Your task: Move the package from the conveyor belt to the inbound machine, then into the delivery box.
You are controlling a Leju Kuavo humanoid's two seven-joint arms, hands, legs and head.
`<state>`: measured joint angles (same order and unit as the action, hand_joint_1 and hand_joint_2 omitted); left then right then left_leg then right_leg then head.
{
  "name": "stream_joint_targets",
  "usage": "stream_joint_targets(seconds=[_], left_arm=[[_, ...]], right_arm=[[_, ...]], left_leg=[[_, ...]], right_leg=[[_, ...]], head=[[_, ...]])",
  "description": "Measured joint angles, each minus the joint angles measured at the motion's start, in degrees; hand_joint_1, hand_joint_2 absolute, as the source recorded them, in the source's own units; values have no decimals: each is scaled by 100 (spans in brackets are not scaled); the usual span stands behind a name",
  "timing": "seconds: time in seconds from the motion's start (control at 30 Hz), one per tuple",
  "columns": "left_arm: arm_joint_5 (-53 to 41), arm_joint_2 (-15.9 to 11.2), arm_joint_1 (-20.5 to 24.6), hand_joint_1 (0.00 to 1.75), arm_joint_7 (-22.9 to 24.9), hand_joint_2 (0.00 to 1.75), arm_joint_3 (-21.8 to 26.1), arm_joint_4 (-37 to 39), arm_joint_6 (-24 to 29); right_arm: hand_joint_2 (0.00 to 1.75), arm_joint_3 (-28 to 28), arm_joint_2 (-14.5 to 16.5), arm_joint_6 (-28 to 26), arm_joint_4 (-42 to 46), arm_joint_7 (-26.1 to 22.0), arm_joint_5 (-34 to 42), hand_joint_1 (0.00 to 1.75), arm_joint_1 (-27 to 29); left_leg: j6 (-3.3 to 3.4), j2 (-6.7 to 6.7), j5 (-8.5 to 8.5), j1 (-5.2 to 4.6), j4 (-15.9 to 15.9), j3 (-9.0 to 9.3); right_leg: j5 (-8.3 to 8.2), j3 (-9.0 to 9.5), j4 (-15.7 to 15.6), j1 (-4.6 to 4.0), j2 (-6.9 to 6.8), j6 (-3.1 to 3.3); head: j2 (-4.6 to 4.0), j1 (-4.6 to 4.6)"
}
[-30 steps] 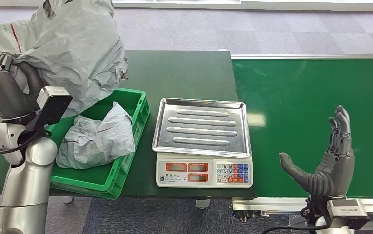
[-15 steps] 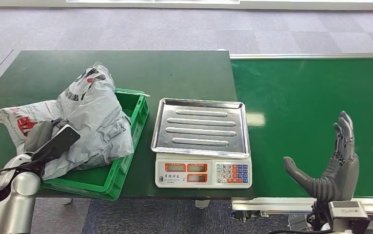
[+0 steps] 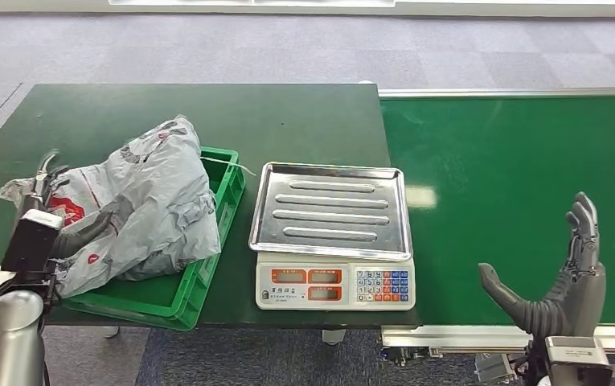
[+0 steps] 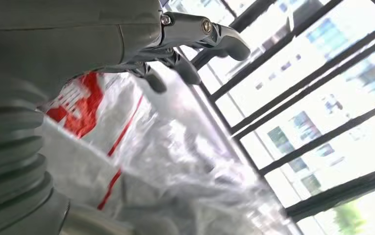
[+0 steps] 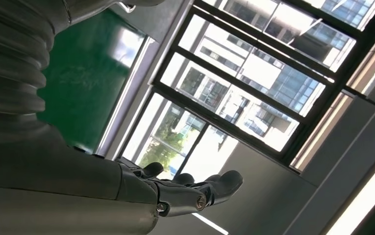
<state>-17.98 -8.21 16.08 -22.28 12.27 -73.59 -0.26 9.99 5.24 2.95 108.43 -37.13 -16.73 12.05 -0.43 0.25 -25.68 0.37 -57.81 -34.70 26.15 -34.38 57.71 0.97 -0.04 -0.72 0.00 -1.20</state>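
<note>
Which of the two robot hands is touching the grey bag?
The left robot hand, by the green crate, rests against the grey bag. The right robot hand is open and empty above the conveyor belt.

No text can be read with certainty. Red printed marks are seen on the grey package [image 3: 139,205] at the left of the frame, too creased to be made out. A small label and coloured keys are borne on the front of the scale [image 3: 336,285] at lower centre, too small to be read.

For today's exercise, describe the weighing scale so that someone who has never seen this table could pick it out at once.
Start at the dark green table beside the brighter green conveyor belt. Near the table's front edge, between the green crate and the belt, sits the scale. It is the only thing with a ribbed, shiny steel tray on top and a white front panel with three orange displays and a coloured keypad.
</note>
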Motion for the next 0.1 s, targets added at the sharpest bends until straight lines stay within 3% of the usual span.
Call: stream_joint_targets(seconds=[0.1], left_arm=[[149, 57, -9, 0, -38, 175, 61, -142, 71]], right_arm=[[175, 0, 1, -21, 1, 0, -24, 0, 3]], left_leg=[[0, -1, 0, 0, 0, -1]], right_leg=[[0, 0, 0, -1, -1, 0]], head=[[0, -1]])
